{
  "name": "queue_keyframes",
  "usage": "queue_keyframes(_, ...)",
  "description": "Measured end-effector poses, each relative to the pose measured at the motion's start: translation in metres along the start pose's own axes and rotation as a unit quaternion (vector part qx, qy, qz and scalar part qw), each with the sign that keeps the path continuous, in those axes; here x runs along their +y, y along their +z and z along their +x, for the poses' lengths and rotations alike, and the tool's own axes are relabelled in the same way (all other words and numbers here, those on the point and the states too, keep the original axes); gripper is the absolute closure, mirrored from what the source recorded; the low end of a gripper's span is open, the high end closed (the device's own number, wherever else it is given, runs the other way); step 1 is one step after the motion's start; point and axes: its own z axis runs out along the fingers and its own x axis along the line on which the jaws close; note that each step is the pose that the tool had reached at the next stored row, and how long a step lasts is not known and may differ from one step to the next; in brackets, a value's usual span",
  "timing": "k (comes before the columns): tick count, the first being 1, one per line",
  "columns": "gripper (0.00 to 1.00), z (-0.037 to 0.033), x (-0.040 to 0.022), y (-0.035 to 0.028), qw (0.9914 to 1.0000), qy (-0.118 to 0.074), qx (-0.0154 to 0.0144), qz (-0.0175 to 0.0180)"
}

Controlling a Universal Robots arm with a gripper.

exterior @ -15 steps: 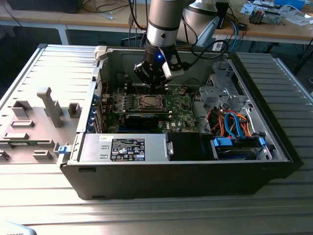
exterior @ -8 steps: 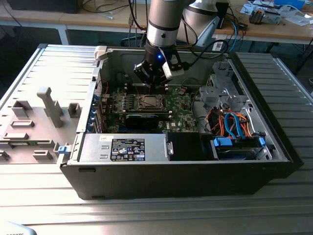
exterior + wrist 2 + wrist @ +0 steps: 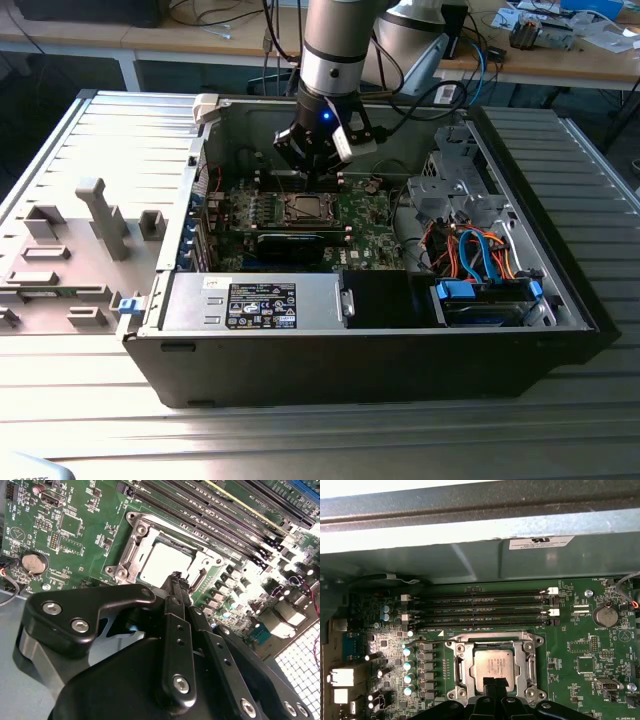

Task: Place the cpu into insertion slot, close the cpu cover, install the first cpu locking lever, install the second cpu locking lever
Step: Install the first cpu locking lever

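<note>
Gripper point(image 3: 176, 580): fingers pressed together with nothing seen between them; in both wrist views the tips hang just over the cpu's near edge.
Cpu point(image 3: 492, 664): flat in the insertion slot point(image 3: 287, 208), upper centre of the exterior view, directly under the gripper.
Cpu cover point(image 3: 458, 669): appears to lie down, framing the chip.

cpu point(image 3: 493, 665) apparently seated in insertion slot point(image 3: 460, 672)

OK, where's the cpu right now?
In both wrist views the cpu lies inside the cover window on the green board, next to the memory slots, with the gripper at its edge.
</note>
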Motion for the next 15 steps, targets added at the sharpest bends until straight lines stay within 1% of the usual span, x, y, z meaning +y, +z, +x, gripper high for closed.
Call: queue_keyframes(15, 0.89, 0.0000, 0.0000, 0.0000, 0.99994, -0.011, 0.0002, -0.0009)
